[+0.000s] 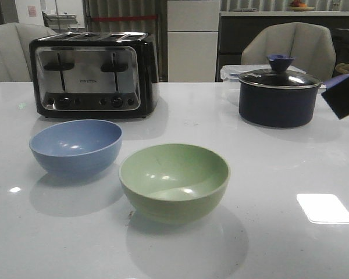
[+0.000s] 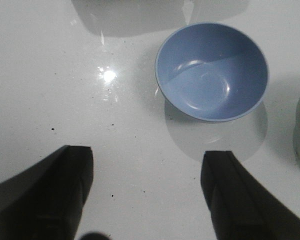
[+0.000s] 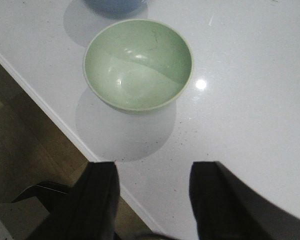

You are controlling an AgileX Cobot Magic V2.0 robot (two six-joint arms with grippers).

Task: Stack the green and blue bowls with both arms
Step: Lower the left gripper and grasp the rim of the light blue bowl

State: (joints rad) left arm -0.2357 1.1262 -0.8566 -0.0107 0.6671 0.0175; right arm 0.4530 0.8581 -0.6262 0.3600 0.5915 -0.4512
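Observation:
The dusty blue bowl (image 1: 75,145) stands upright on the white table, left of centre. The pale green bowl (image 1: 174,181) stands upright just to its right and nearer the front. The two bowls sit apart, both empty. My left gripper (image 2: 147,165) is open and empty, hovering above bare table short of the blue bowl (image 2: 212,70). My right gripper (image 3: 152,172) is open and empty, above the table's edge, short of the green bowl (image 3: 138,64). A black part of the right arm (image 1: 344,93) shows at the right edge of the front view.
A black and chrome toaster (image 1: 93,74) stands at the back left. A dark blue lidded saucepan (image 1: 278,96) stands at the back right with a clear container (image 1: 232,72) behind it. The table edge (image 3: 45,107) and floor show in the right wrist view.

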